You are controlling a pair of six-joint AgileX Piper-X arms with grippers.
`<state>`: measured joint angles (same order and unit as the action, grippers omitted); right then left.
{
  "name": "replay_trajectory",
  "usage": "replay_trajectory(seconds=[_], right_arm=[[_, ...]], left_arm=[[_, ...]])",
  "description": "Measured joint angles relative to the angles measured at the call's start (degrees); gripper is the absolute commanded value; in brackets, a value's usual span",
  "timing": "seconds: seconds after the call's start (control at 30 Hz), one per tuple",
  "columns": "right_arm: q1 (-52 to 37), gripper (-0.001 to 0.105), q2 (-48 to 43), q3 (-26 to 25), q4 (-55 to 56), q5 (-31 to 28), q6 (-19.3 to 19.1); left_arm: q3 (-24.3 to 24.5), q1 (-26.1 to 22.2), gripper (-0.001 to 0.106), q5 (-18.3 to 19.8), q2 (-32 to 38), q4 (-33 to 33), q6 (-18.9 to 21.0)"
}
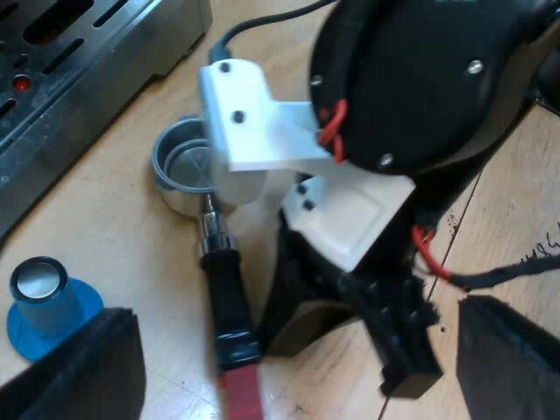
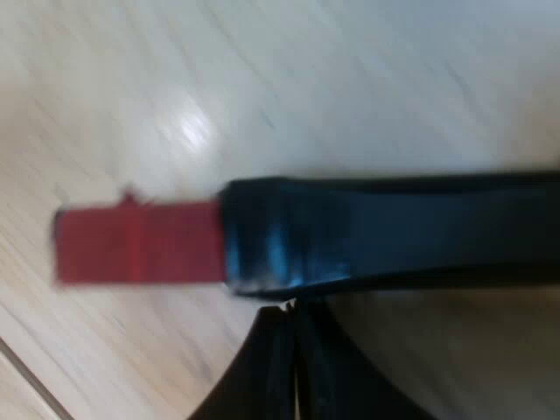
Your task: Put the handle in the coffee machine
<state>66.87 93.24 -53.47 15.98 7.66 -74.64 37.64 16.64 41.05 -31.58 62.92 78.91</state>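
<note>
- Left claw (image 1: 293,319) spread above handle (image 1: 229,297) of holder (image 1: 185,171).
- Right claw (image 2: 295,308) pressed together, beside that handle.
- Holder lies loose on pale wood-grain tabletop (image 1: 105,227), near machine (image 1: 79,70); blue tamper (image 1: 44,302) close by.

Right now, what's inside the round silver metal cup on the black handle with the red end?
The round silver metal cup looks empty: just its bare shiny bottom. The right arm covers the right-hand side, so I can't see that bit.
</note>
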Motion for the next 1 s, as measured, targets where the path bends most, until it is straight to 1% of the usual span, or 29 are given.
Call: replay_trajectory(seconds=[0.1, 0.27, 0.5, 0.6, 0.63, 0.7, 0.77, 0.87, 0.9, 1.0], right_arm=[[0.0, 0.0, 1.0, -0.9, -1.4, 0.1, 0.2], [0.0, 0.0, 1.1, -0.9, -1.2, 0.1, 0.3], [0.0, 0.0, 0.2, -1.3, 4.1, 0.8, 0.3], [0.0, 0.0, -1.4, -1.4, 6.8, -0.3, 0.3], [0.0, 0.0, -2.9, -1.4, 9.2, -1.6, 0.3], [0.0, 0.0, -5.1, -1.5, 11.2, -2.9, 0.3], [0.0, 0.0, -7.5, -1.5, 13.3, -4.2, 0.3], [0.0, 0.0, -9.4, -1.4, 14.9, -4.5, 0.3], [0.0, 0.0, -14.3, -1.6, 15.6, -6.2, 0.1], [0.0, 0.0, -17.5, -1.6, 15.6, -9.2, 0.1]], left_arm=[[0.0, 0.0, 0.075, 0.0, 0.0, 0.0, 0.0], [0.0, 0.0, 0.075, 0.0, 0.0, 0.0, 0.0], [0.0, 0.0, 0.075, 0.0, 0.0, 0.0, 0.0], [0.0, 0.0, 0.075, 0.0, 0.0, 0.0, 0.0], [0.0, 0.0, 0.075, 0.0, 0.0, 0.0, 0.0], [0.0, 0.0, 0.075, 0.0, 0.0, 0.0, -1.2], [0.0, 0.0, 0.075, 0.0, 0.0, 0.0, -1.5], [0.0, 0.0, 0.075, 0.0, 0.0, -0.3, -1.8], [0.0, 0.0, 0.075, -0.2, 0.0, -0.6, -1.8], [0.0, 0.0, 0.075, -0.2, 0.0, -2.0, -2.0]])
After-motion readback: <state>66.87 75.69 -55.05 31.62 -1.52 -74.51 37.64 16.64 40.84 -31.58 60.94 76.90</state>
